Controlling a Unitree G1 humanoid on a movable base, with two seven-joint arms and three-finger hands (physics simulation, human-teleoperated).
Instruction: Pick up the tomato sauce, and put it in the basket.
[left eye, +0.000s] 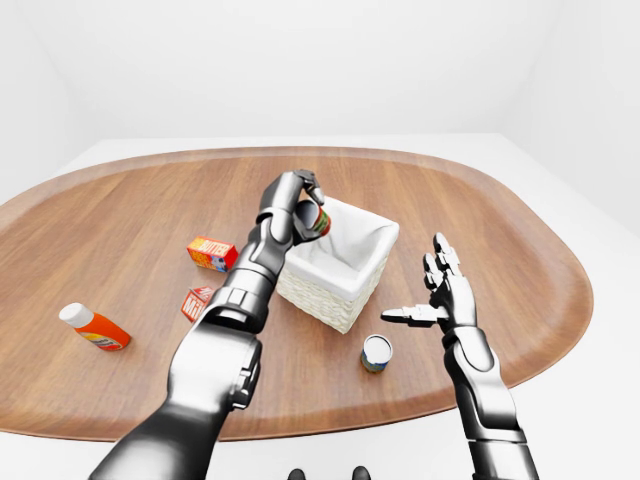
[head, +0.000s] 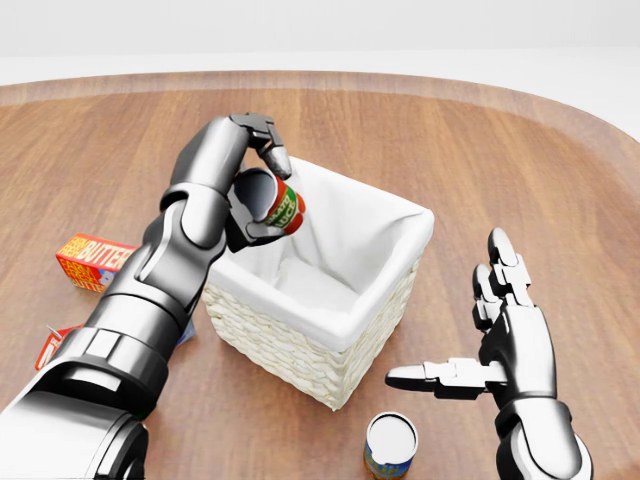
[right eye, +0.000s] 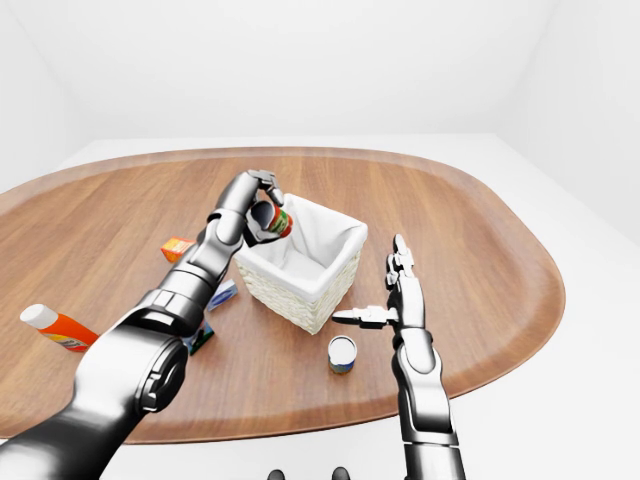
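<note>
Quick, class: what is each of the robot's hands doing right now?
Left hand: closed on the tomato sauce, over the basket.
Right hand: open, holding nothing.

On the flat red and orange carton, at about 9 o'clock in the head view, white letters read "BUTTER". The green band of the red tomato sauce can carries yellow letters too small to read.

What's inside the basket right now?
Only white cloth lining shows inside the basket. The tomato sauce can, in the left hand, hangs above its rim. The near inner wall is hidden.
</note>
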